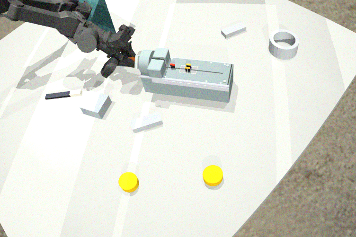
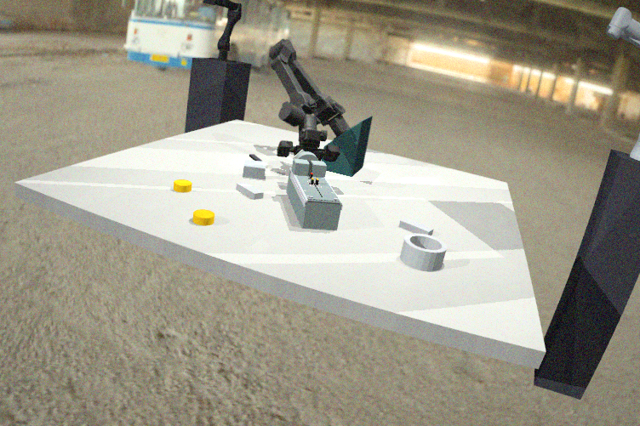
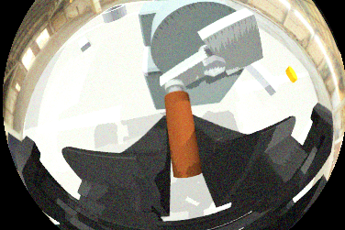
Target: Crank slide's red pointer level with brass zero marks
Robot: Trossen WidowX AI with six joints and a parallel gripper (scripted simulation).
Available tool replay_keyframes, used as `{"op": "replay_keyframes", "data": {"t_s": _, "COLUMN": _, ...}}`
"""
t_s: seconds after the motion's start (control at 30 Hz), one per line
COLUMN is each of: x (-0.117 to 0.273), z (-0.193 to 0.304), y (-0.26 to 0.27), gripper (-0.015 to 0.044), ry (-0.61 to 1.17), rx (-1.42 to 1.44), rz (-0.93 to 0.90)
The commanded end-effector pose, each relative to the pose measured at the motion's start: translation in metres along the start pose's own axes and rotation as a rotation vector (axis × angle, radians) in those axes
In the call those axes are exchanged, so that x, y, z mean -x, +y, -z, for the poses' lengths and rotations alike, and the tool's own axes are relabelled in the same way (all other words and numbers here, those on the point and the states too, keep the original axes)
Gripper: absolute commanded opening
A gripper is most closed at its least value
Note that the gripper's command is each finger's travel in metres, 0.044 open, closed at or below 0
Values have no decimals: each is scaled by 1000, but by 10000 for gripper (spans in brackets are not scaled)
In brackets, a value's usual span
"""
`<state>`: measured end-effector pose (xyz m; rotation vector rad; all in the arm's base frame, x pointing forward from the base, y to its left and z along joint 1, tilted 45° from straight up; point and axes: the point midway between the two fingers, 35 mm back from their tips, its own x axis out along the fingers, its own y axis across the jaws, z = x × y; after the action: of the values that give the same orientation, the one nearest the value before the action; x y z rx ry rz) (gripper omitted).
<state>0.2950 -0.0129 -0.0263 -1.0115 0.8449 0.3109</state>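
The grey-green machine [image 1: 186, 87] [image 2: 321, 214] stands on the table. Its red pointer [image 1: 172, 65] [image 2: 311, 173] sits in the slot on the crank side of the two brass zero marks [image 1: 188, 67] [image 2: 314, 181], apart from them. In the wrist view the crank arm [image 3: 185, 69] runs down and left from the hub to the orange-brown handle [image 3: 183, 132]. My gripper [image 3: 184, 143] is shut on this handle, one dark finger on each side. In the top view only a bit of the handle [image 1: 131, 58] shows; the exterior view hides it.
A teal wedge [image 1: 100, 13] [image 2: 354, 150] stands close behind the arm. A black-and-white bar [image 1: 58, 95], a grey block [image 1: 100, 106] and a pale bar [image 1: 147, 122] lie near the machine. Two yellow discs [image 1: 128, 181] [image 1: 212, 174], another bar [image 1: 234, 30] and a grey ring [image 1: 283, 52] lie farther off.
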Motion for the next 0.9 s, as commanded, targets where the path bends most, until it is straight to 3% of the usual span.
{"op": "replay_keyframes", "data": {"t_s": 0.0, "x": -3, "z": 3, "y": -4, "gripper": 0, "ry": 3, "rx": 2, "rz": 2}}
{"op": "replay_keyframes", "data": {"t_s": 0.87, "x": -7, "z": 7, "y": -31, "gripper": 0, "ry": 3, "rx": 3, "rz": 3}}
